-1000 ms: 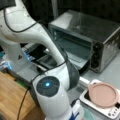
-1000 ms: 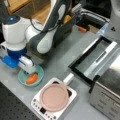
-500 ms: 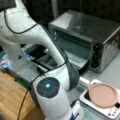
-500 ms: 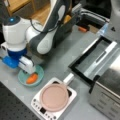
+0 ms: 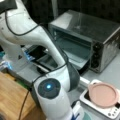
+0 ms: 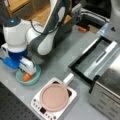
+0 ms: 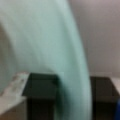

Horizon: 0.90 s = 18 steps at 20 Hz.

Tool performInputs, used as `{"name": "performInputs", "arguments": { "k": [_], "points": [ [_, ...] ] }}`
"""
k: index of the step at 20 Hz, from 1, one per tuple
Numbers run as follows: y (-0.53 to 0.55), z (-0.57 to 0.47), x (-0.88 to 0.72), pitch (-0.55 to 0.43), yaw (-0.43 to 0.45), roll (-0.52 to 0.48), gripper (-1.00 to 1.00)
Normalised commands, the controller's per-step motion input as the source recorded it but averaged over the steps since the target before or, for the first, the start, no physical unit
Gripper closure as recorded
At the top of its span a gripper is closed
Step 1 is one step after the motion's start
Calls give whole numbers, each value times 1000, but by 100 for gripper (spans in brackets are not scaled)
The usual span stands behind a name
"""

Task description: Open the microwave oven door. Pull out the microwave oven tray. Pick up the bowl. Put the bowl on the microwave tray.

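In a front view the pale teal bowl [image 6: 33,77] with orange food sits on the grey table at the left, and my gripper [image 6: 28,72] reaches down into it. The wrist view shows the bowl's rim [image 7: 72,50] running between the two dark fingers [image 7: 41,95], which press on it from both sides. The silver microwave oven [image 5: 100,30] has its door [image 6: 81,58] folded down flat. The grey tray [image 6: 103,56] stands out of the oven over the door.
A pink plate [image 6: 53,96] lies on a small white square appliance [image 6: 37,106] between the bowl and the oven. My arm's white wrist [image 5: 52,97] fills the near side. A wooden surface [image 5: 10,97] lies at a front view's left.
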Motion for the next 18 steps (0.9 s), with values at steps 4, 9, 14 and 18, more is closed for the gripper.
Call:
{"name": "performInputs", "arguments": {
  "k": [4,9,14,18],
  "points": [
    [-80,-90,138,-14,-1,-7,100],
    [-57,-92,145,-17,-7,-12,100],
    [-42,-67,128,-18,-10,-4,100],
    [20,7,74,-38,-7,64,100]
  ]
}}
